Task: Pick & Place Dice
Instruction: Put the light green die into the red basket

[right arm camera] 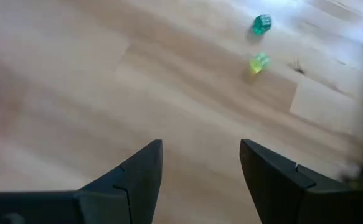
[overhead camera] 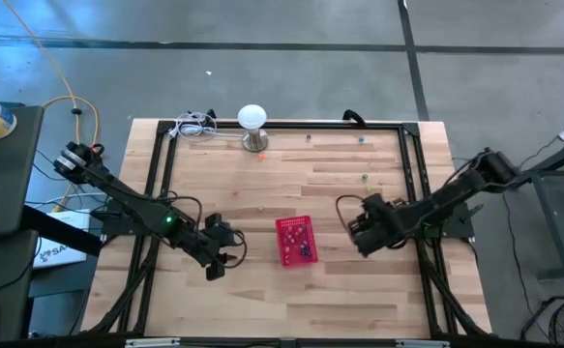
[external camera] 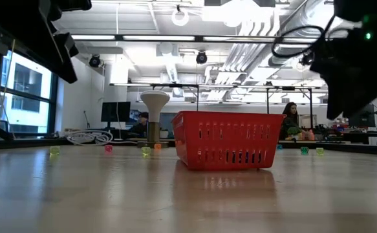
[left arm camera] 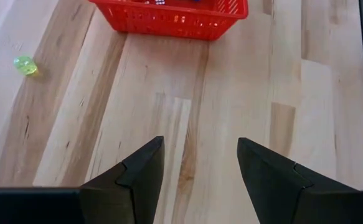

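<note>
My left gripper (left arm camera: 200,168) hovers spread and empty just left of the basket (overhead camera: 295,239). My right gripper (right arm camera: 201,171), also spread and empty, hangs right of it. Dice (right arm camera: 259,62) lie scattered across the table (overhead camera: 291,300); tiny cubes, no long axis.

Two dark fingers (right arm camera: 137,180) stand apart over wood, green dice (right arm camera: 261,24) beyond.

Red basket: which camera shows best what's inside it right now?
The high view: it looks straight down into the red basket, showing dice inside. The low view shows only its slotted side wall; the left wrist view catches just its near edge; the right wrist view misses it.
</note>
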{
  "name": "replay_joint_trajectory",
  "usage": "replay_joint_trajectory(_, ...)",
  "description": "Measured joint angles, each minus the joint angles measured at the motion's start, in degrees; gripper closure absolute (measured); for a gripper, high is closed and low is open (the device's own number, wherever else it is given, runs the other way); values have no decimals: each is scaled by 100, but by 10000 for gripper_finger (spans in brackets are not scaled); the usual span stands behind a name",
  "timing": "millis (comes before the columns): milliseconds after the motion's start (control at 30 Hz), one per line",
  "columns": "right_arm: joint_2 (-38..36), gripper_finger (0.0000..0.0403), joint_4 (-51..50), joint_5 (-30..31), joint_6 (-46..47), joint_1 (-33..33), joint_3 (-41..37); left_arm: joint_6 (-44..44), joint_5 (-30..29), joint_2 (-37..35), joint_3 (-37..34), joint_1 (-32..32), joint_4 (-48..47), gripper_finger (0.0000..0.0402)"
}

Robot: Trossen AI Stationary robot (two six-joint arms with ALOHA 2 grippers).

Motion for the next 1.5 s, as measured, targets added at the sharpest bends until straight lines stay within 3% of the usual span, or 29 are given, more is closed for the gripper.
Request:
replay_joint_trajectory(167,-611,198,988,346,136,-370,-1073,22,4,0,0,66,9,205)
replay_joint_trajectory(300,-674,198,1192,529,-83,-780,-1527,99,3,0,0,205,33,205)
replay_joint_trajectory(467,-640,198,1538,616,-143,-1463,-1786,103,-94,0,0,473,142,205)
replay_joint_trajectory(633,-642,198,2502,634,-1042,-2055,-1952,-29,-689,0,-6,836,-79,205)
replay_joint_trajectory(767,-642,198,3112,601,-1722,-2510,-1966,107,-657,0,-9,1182,-450,205)
replay_joint_trajectory(900,-642,198,3122,528,-1725,-2841,-1970,-92,-641,0,-11,1331,-969,205)
replay_joint_trajectory(1100,-639,198,3113,323,-1858,-2978,-1970,-398,-694,0,-15,958,-608,205)
replay_joint_trajectory(1300,-477,198,3112,293,-1867,-2987,-1976,-468,-1193,0,-15,644,17,205)
replay_joint_trajectory(1500,144,198,3367,487,-1875,-2988,-1970,-476,-2259,73,-23,347,629,205)
